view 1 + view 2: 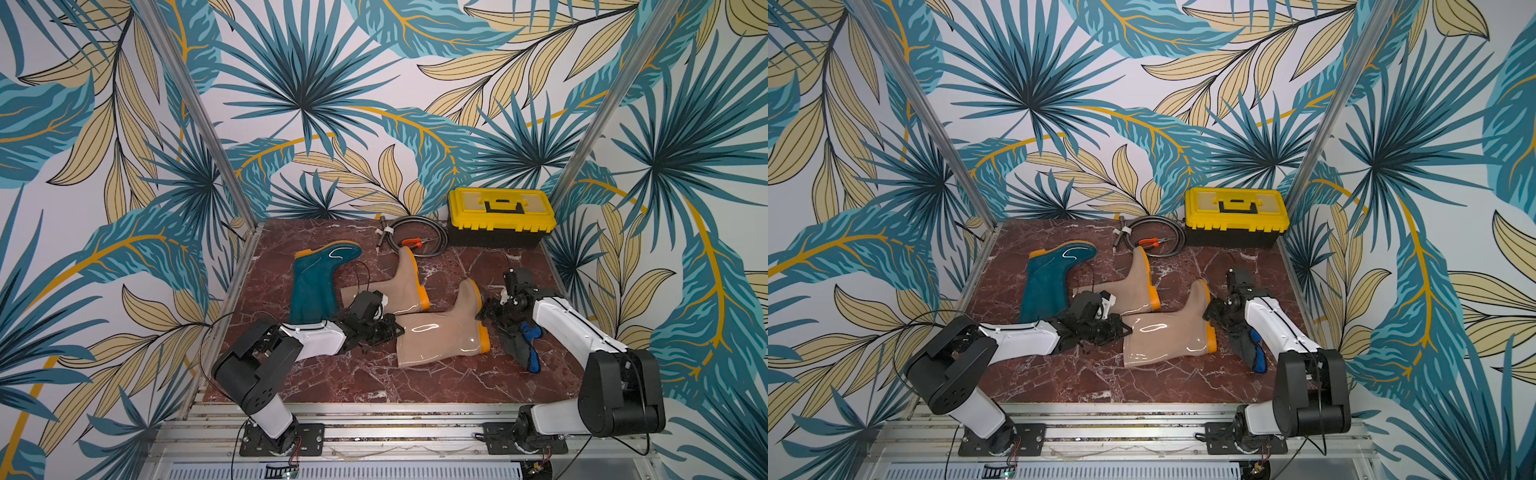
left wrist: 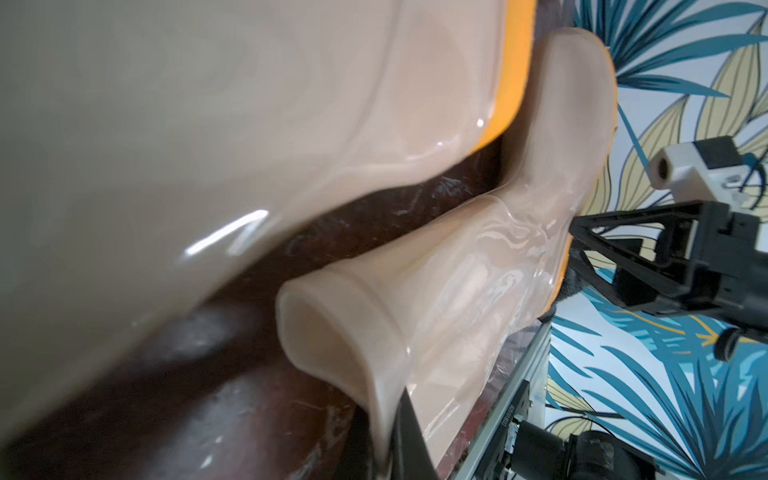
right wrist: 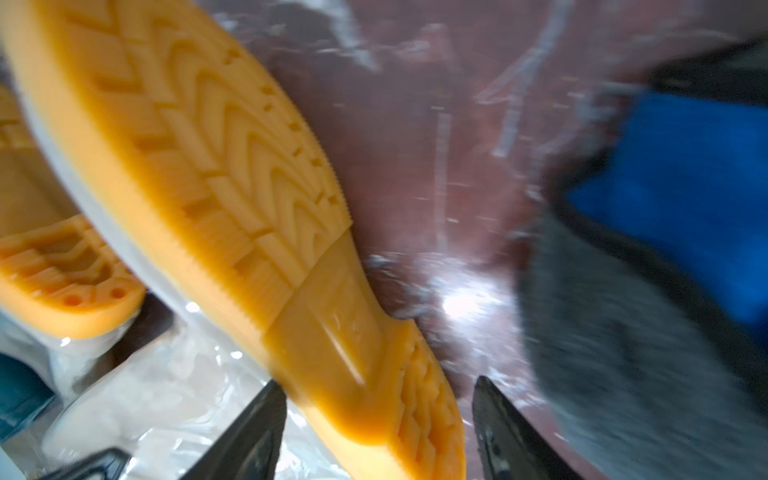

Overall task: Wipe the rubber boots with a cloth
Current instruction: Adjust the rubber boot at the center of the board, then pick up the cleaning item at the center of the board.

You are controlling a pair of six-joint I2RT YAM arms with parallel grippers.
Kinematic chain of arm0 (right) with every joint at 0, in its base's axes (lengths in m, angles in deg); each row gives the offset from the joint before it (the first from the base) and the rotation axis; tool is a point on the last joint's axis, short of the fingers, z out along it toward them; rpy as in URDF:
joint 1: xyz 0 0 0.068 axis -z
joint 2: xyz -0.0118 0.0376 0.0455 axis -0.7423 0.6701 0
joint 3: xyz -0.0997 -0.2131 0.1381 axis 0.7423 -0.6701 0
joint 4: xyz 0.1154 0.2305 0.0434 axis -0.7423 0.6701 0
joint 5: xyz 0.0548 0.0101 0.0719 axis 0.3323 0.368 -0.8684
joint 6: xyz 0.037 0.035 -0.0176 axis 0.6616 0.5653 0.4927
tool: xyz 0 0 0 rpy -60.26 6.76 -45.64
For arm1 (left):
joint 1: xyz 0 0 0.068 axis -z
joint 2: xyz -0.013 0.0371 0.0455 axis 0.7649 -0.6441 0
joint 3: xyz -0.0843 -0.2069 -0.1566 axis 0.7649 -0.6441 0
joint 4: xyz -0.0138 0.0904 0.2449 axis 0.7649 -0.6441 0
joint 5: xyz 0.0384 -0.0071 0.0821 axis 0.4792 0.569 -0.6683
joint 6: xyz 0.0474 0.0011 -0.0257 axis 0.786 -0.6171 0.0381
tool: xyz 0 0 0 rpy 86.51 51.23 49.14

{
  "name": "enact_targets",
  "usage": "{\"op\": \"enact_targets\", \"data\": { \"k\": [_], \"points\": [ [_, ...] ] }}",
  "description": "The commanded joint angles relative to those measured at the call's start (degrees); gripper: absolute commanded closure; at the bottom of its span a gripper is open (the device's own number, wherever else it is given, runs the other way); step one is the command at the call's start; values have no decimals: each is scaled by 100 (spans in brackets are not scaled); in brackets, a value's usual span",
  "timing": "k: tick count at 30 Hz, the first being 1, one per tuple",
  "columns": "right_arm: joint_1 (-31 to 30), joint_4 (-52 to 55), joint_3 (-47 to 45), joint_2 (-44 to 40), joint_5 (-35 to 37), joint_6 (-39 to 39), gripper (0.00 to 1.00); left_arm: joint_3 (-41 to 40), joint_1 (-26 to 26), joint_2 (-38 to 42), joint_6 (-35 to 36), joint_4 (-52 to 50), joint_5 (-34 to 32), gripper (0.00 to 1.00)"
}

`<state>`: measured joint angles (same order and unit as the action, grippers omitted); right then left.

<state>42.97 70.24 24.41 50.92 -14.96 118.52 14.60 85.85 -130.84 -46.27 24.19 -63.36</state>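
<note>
Beige boot [image 1: 440,332] — left claw [image 1: 397,331] at cuff

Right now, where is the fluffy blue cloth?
In a top view the cloth lies on the table's right side, beneath the right arm, just beside the orange sole of the nearer beige boot.

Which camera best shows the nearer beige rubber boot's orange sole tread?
The right wrist view: the orange sole faces it, zigzag tread plain. Both top views show only its edge; left wrist, a thin strip.

Top views overlook table [image 1: 374,382]; close wrist views share front boot [image 2: 478,270].
</note>
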Motion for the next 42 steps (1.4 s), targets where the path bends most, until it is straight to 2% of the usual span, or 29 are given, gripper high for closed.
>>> {"op": "enact_targets", "data": {
  "k": [1, 5, 8, 10, 15, 18, 20, 27, 35, 37, 39, 42],
  "points": [
    [-515, -470, 204, 361, 124, -21, 30, 106, -140, -172, 50, -286, -157, 100],
    [-622, -510, 392, 886, 3, 82, 35, 223, -257, -266, 134, -288, 92, 100],
    [-630, -239, 581, 748, 212, 102, 33, 175, -370, -249, 177, -290, 198, 100],
    [-623, 220, 776, 438, 614, 37, 27, 108, -420, -191, 187, -297, 228, 100],
    [-613, 1560, 1294, -497, 2254, -158, 8, -73, -442, -30, 227, -306, 204, 100],
    [-559, 1942, 1321, -854, 2951, -155, 1, -122, -448, 36, 214, -314, 240, 100],
    [-400, 2250, 1335, -907, 3237, 51, 0, -166, -453, 101, 222, -314, 201, 100],
    [330, 2004, 755, -528, 2919, 397, 0, -286, -448, 216, 285, -332, 180, 100],
    [460, 1350, 349, 758, 2052, 493, 1, -267, -448, 363, 394, -341, 297, 100],
    [476, 1164, 264, 929, 1837, 470, 8, -293, -453, 438, 395, -354, 317, 100],
    [477, 990, 198, 1047, 1631, 419, 25, -298, -444, 517, 395, -422, 311, 100],
    [480, 785, 143, 1247, 1383, 309, 57, -202, -409, 633, 520, -731, 208, 100]
  ]
}}
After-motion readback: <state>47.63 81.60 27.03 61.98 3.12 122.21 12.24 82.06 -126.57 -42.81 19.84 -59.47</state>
